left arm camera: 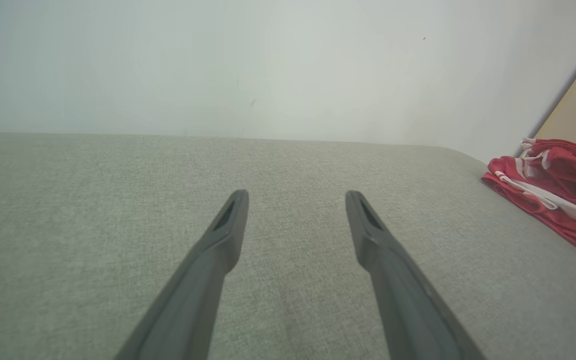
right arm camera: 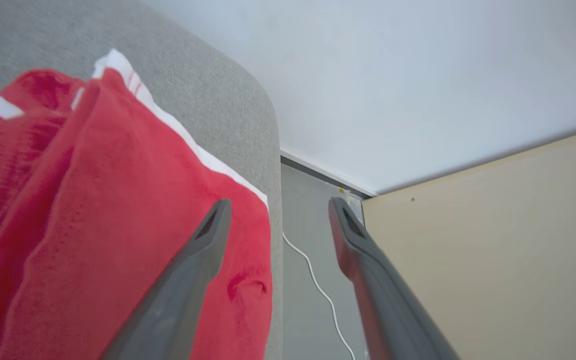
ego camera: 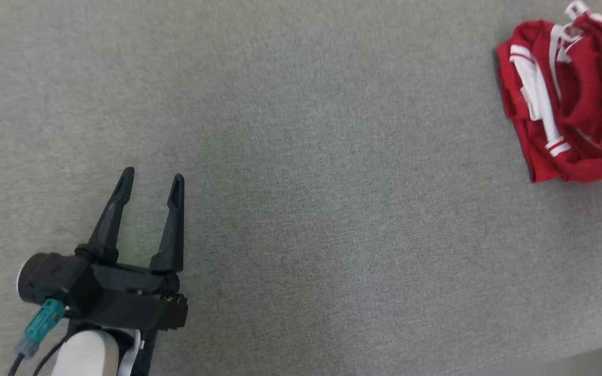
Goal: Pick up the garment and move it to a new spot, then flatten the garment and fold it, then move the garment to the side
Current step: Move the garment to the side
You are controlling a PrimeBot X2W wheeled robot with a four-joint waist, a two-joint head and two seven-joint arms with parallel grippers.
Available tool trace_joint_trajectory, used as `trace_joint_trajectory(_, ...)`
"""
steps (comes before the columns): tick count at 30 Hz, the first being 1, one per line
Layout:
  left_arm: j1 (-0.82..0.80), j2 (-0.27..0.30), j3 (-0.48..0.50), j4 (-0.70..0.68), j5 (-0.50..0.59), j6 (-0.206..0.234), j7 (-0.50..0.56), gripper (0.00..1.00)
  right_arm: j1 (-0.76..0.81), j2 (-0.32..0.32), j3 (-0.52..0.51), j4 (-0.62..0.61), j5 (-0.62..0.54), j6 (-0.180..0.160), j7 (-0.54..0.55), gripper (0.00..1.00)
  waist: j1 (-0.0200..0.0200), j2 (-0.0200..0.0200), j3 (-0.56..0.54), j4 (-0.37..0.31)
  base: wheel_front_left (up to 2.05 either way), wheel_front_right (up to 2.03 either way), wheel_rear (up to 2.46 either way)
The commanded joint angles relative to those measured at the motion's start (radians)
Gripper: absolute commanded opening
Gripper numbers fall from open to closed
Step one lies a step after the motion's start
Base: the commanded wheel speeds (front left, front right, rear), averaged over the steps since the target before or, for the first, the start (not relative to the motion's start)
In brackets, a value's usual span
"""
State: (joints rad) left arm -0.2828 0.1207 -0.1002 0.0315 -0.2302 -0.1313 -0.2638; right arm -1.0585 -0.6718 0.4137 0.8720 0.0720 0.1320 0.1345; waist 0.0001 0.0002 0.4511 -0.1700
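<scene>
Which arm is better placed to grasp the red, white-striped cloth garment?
Right: the right gripper, open, is at the garment's edge; the left gripper is far off over bare grey upholstery.

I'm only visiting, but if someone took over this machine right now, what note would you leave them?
Left hand: open, empty, over the grey fabric surface.
Right hand: open, empty, above the edge of the red garment with white stripes.
Garment: bundled in rough folds near the surface's far right corner.
Done, apparently: folding and moving aside.
To do: perhaps only drawing the right hand back.
</scene>
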Motion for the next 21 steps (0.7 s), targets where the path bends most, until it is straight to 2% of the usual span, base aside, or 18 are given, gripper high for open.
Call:
trace_joint_trajectory(1, 0.014, -0.004, 0.006, 0.004, -0.003, 0.002, 0.0, 1.0, 0.016, 0.016, -0.021, 0.003, -0.01, -0.003, -0.032, 1.0, -0.0001, -0.0002, -0.043, 0.019, 0.0, 0.0, 0.0)
trace_joint_trajectory(7, 0.071, -0.033, 0.042, 0.033, -0.015, 0.002, 0.0, 1.0, 0.11, 0.125, -0.157, -0.018, 0.004, -0.003, -0.222, 1.0, -0.0001, -0.0002, -0.157, 0.049, 0.0, 0.0, 0.0)
trace_joint_trajectory(11, 0.115, -0.047, 0.064, 0.074, -0.026, 0.002, 0.0, 1.0, 0.236, 0.223, -0.271, -0.056, 0.153, -0.003, -0.318, 1.0, -0.0001, -0.0002, -0.243, 0.076, 0.0, 0.0, 0.0)
trace_joint_trajectory(16, 0.165, -0.052, 0.096, 0.111, -0.018, 0.002, 0.0, 1.0, 0.429, 0.304, -0.294, -0.193, 0.338, -0.003, -0.365, 1.0, -0.0001, -0.0002, -0.326, 0.093, 0.0, 0.0, 0.0)
trace_joint_trajectory(21, 0.212, -0.052, 0.138, 0.152, -0.012, 0.002, 0.0, 1.0, 0.618, 0.341, -0.277, -0.328, 0.407, -0.003, -0.384, 1.0, -0.0001, -0.0002, -0.399, 0.106, 0.0, 0.0, 0.0)
